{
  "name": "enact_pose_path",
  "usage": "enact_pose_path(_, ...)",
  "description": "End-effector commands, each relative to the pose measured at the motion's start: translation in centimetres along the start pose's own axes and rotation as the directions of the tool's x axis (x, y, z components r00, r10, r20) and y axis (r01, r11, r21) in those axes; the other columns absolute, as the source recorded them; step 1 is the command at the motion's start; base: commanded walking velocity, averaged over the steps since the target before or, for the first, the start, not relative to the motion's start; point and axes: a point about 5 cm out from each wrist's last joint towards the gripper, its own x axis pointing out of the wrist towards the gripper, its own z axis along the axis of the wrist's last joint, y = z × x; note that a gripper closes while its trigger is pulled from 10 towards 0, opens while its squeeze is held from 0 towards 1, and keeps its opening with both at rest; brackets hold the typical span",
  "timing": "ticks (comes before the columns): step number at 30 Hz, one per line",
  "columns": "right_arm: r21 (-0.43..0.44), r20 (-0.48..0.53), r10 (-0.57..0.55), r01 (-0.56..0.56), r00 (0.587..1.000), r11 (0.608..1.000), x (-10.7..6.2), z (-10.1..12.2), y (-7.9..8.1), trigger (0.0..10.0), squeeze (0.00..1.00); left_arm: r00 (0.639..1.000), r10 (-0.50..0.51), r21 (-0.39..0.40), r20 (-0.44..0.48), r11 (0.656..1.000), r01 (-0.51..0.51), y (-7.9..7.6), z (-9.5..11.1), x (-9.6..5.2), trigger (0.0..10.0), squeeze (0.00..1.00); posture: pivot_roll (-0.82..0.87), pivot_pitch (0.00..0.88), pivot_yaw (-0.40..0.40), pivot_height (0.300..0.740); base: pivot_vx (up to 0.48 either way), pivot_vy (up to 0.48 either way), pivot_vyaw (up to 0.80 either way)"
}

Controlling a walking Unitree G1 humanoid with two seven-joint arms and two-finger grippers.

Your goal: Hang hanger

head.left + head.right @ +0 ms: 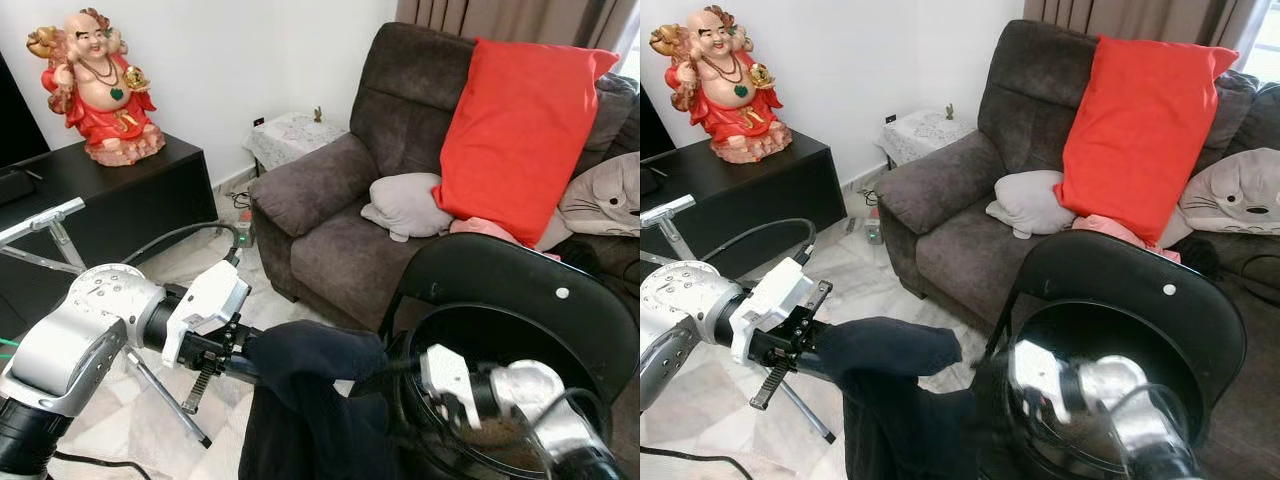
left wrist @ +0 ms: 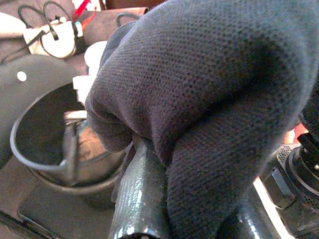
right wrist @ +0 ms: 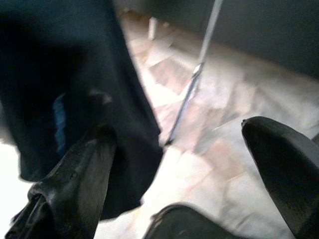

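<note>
A dark navy garment hangs bunched over my left gripper, low in the middle of the left eye view. In the left wrist view the cloth wraps the fingers, which look closed on it; no hanger can be made out under it. My right gripper is open, its fingers wide apart with nothing between them. It sits right beside the hanging garment, above the tiled floor. The right arm reaches in from the lower right, in front of a black round chair.
The black round chair stands close on the right. Behind it are a brown sofa and its red cushion. On the left stands a silver metal rack with a slanted leg. Behind it, a black cabinet bears a statue.
</note>
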Motion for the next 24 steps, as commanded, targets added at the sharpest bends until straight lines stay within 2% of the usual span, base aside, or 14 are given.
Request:
enact_pose_path(1, -0.004, 0.016, 0.014, -0.014, 1.000, 1.000, 0.2, 0.2, 0.0, 10.0, 0.00, 1.000, -0.028, 0.045, 0.010, 0.999, 0.027, -0.1, 1.1, 0.3, 10.0, 0.00, 0.02, 0.017, 0.040, 0.740, 0.000, 0.000, 0.00)
enact_pose_path(3, -0.006, 0.014, 0.028, -0.028, 1.000, 1.000, 0.3, 0.2, 0.1, 10.0, 0.00, 0.999, -0.030, 0.046, 0.011, 0.998, 0.030, -0.1, 1.2, 0.4, 10.0, 0.00, 0.02, 0.017, 0.040, 0.740, 0.000, 0.000, 0.00)
enact_pose_path(4, 0.010, 0.004, 0.094, -0.095, 0.996, 0.995, 0.5, 0.1, 0.5, 10.0, 0.00, 0.999, -0.034, 0.050, 0.013, 0.998, 0.033, 0.0, 1.2, 0.5, 10.0, 0.00, 0.02, 0.018, 0.038, 0.740, 0.000, 0.000, 0.00)
enact_pose_path(5, 0.010, 0.004, 0.094, -0.095, 0.996, 0.995, 0.5, 0.1, 0.5, 10.0, 0.00, 0.999, -0.034, 0.050, 0.013, 0.998, 0.033, 0.0, 1.2, 0.5, 10.0, 0.00, 0.02, 0.018, 0.038, 0.740, 0.000, 0.000, 0.00)
enact_pose_path(9, 0.038, -0.021, 0.207, -0.206, 0.978, 0.978, 0.4, -0.5, 1.3, 10.0, 0.00, 0.999, -0.032, 0.058, 0.017, 0.998, 0.031, 0.1, 1.4, 0.7, 10.0, 0.00, 0.02, 0.020, 0.036, 0.740, 0.000, 0.000, 0.00)
enact_pose_path(15, 0.045, -0.021, 0.213, -0.212, 0.977, 0.976, 0.5, -0.7, 1.5, 10.0, 0.00, 0.999, -0.029, 0.067, 0.029, 0.997, 0.027, 0.2, 1.6, 0.9, 10.0, 0.00, 0.02, 0.024, 0.035, 0.740, 0.000, 0.000, 0.00)
enact_pose_path(16, 0.047, -0.009, 0.191, -0.190, 0.982, 0.981, 0.7, -0.7, 1.4, 8.5, 0.00, 0.999, -0.030, 0.071, 0.034, 0.997, 0.028, 0.3, 1.7, 1.0, 10.0, 0.00, 0.02, 0.024, 0.035, 0.740, 0.000, 0.000, 0.00)
enact_pose_path(17, 0.052, 0.005, 0.179, -0.179, 0.984, 0.983, 0.8, -0.6, 1.3, 0.0, 0.00, 0.999, -0.030, 0.076, 0.038, 0.997, 0.027, 0.3, 1.9, 1.0, 10.0, 0.00, 0.02, 0.026, 0.034, 0.740, 0.000, 0.000, 0.00)
enact_pose_path(24, 0.078, 0.035, 0.221, -0.224, 0.975, 0.972, 1.2, -0.5, 1.5, 0.0, 0.00, 0.998, -0.025, 0.086, 0.051, 0.996, 0.021, 0.5, 2.2, 1.1, 10.0, 0.00, 0.03, 0.028, 0.032, 0.740, 0.000, 0.000, 0.00)
